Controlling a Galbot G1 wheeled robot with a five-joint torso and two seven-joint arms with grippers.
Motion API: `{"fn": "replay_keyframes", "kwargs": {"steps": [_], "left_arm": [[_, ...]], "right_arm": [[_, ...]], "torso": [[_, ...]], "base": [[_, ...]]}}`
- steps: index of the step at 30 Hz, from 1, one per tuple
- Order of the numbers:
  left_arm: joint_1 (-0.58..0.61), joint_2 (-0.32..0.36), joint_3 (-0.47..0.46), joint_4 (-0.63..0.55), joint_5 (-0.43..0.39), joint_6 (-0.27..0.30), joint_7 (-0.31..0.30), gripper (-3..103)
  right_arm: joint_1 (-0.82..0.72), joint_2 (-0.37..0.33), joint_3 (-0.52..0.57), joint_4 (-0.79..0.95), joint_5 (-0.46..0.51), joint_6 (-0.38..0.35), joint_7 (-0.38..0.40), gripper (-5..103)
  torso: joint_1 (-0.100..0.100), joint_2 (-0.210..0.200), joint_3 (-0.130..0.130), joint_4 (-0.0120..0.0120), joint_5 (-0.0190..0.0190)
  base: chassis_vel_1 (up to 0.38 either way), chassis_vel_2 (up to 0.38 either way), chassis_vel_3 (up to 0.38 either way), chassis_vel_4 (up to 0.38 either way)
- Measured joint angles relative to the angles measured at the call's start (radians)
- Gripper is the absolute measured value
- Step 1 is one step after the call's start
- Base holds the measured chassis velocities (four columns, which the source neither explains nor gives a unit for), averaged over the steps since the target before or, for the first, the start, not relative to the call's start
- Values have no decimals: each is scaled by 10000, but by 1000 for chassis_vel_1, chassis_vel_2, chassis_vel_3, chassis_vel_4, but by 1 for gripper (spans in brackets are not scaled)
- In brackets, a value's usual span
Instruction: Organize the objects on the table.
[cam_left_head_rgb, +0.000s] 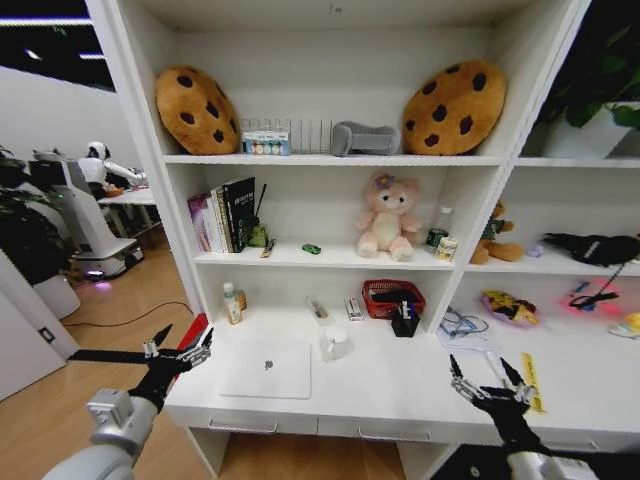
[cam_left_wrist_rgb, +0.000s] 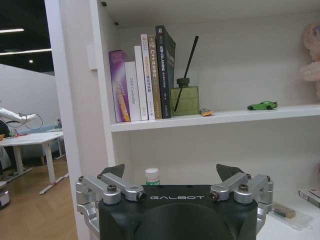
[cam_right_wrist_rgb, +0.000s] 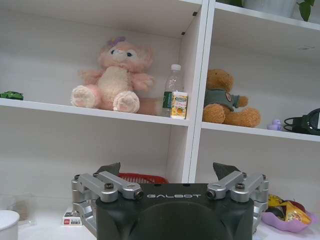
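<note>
Head view: black holder (cam_left_head_rgb: 393, 297) seemingly holds pens

Black GALBOT-marked wrist housings, silver screwed linkages, dark pointed fingers (cam_left_wrist_rgb: 114, 170), grey arms.

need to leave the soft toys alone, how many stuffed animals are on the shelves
2, both on the middle shelf: a pink plush beside the water bottle, and a brown bear in the next compartment to the right. More could be hidden.

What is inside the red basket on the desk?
The red basket holds something dark, but its wall and the black pen holder in front hide what it is.
</note>
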Motion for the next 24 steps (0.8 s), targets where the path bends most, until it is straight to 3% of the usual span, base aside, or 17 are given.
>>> {"fn": "replay_keyframes", "kwargs": {"steps": [12,24], "left_arm": [[0,0,0,0,0,-1,0,100],[0,0,-2,0,0,0,-3,100]], "right_arm": [[0,0,0,0,-1,0,0,100],[0,0,-1,2,-1,1,1,100]], "torso": [[-1,1,-1,-1,1],[-3,3,-1,-1,2]], "base": [[117,-128,-133,133],[278,-269,-279,281]]}}
